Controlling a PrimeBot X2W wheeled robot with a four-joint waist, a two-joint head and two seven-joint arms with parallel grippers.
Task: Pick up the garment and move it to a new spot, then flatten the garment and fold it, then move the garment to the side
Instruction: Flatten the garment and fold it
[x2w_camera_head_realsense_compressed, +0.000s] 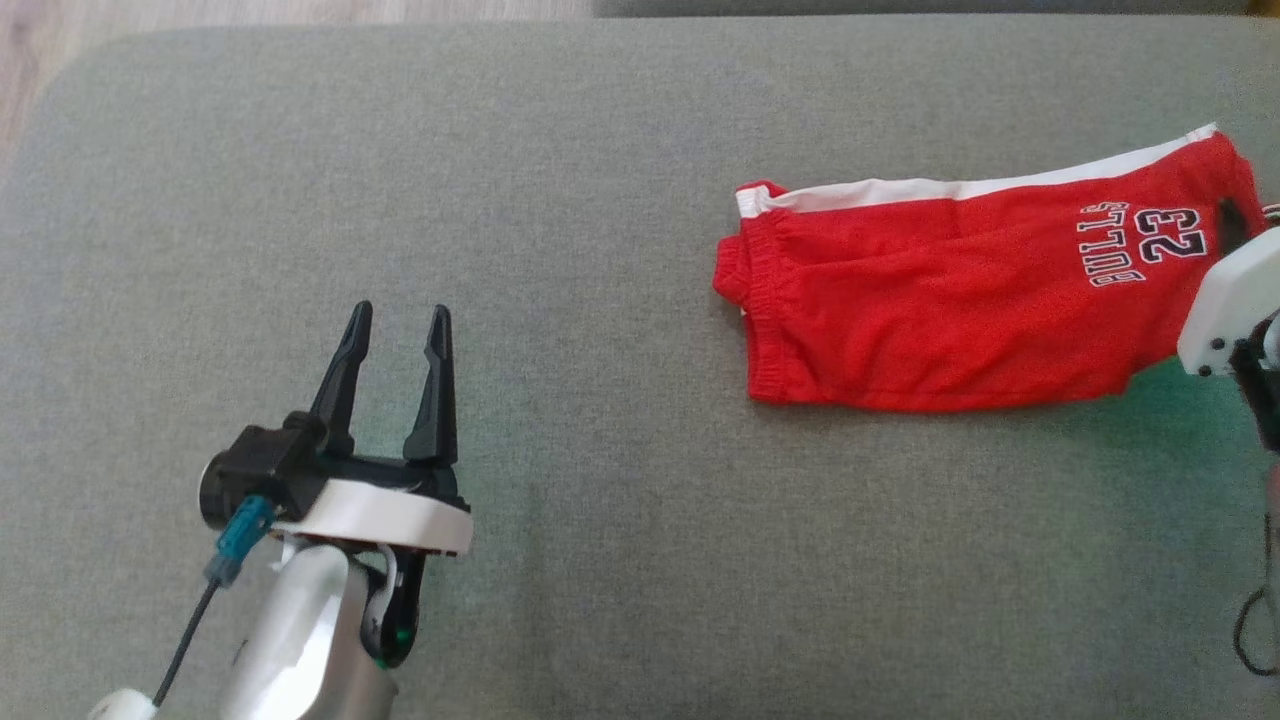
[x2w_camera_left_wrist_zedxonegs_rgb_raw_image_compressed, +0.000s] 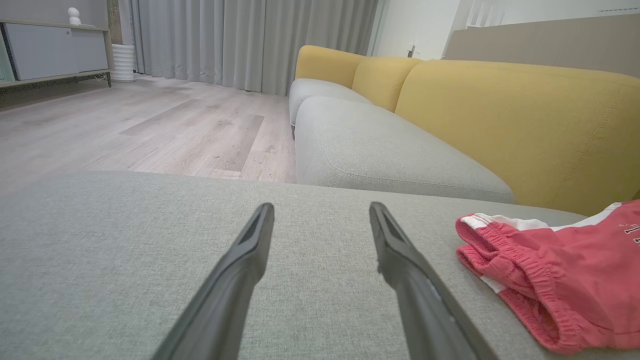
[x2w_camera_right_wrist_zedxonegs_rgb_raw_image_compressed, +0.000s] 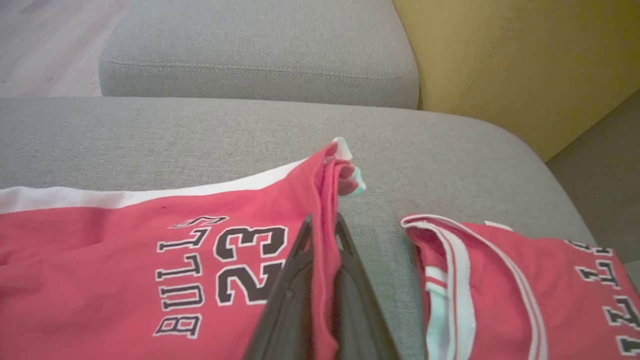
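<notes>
The red shorts (x2w_camera_head_realsense_compressed: 950, 290) lie flat near the right edge of the grey cushion (x2w_camera_head_realsense_compressed: 560, 150). The elastic waistband points toward the cushion's middle, the white side stripe runs along the far side, and the "BULLS 23" print sits at the leg end by the right edge. My right claw (x2w_camera_right_wrist_zedxonegs_rgb_raw_image_compressed: 324, 225) is closed on that leg end, with a thin ridge of red cloth standing up between its two dark fingers just past the print. My left claw (x2w_camera_head_realsense_compressed: 400, 313) hangs open over bare cushion toward the near left, well apart from the shorts and holding nothing. A second red garment (x2w_camera_right_wrist_zedxonegs_rgb_raw_image_compressed: 525, 280) with white trim lies just beside my right claw, on its other side.

I judge this to be the folding. The bite looks narrow and close to the hem, so I should keep the jaws tight and rise slowly, letting the cloth's weight come on gradually. I'd lift only the leg end and leave the waistband on the cushion. I'd fold the leg end over onto the waistband end, away from the second garment so its trim is not snagged. The flattening is already done.
</notes>
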